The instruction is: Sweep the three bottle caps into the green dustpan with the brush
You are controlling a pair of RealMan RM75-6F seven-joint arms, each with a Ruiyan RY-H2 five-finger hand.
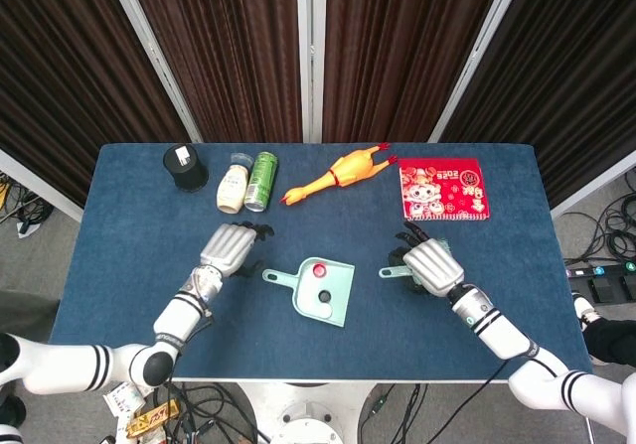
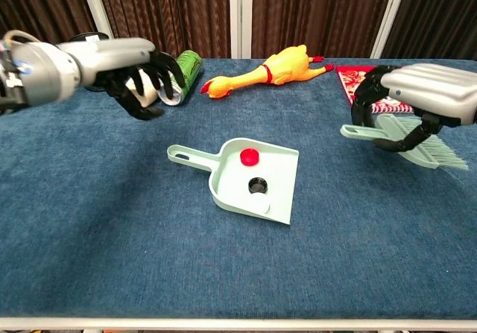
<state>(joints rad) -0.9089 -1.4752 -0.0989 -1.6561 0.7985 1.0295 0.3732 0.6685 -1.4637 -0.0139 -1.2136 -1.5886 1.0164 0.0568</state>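
Right hand (image 2: 425, 102) hovers over the right side of the blue table (image 1: 119, 265), its fingers curled around a pale green brush (image 2: 402, 141), whose handle points left toward the dustpan while the bristles trail off to the right. Left hand (image 2: 141, 80) hangs above the table's left side with its dark fingers loosely curled and holding nothing; it sits near the dustpan's handle but does not touch it. Between the two hands lies the green dustpan (image 2: 279, 188), flat on the table, its long axis running from the handle at upper left to the open mouth at lower right. Inside it rest a red bottle cap (image 2: 250, 155) and a black bottle cap (image 2: 257, 185); a third cap cannot be made out in either view. From the brush, the dustpan lies to the left and a little nearer the robot, and the right hand is the one facing its mouth. Along the table's far edge sit a dark jar (image 1: 185, 167), a small cream bottle (image 1: 232, 188), a green can (image 1: 261, 180), a yellow rubber chicken (image 1: 338, 174) and a red printed packet (image 1: 443, 190).
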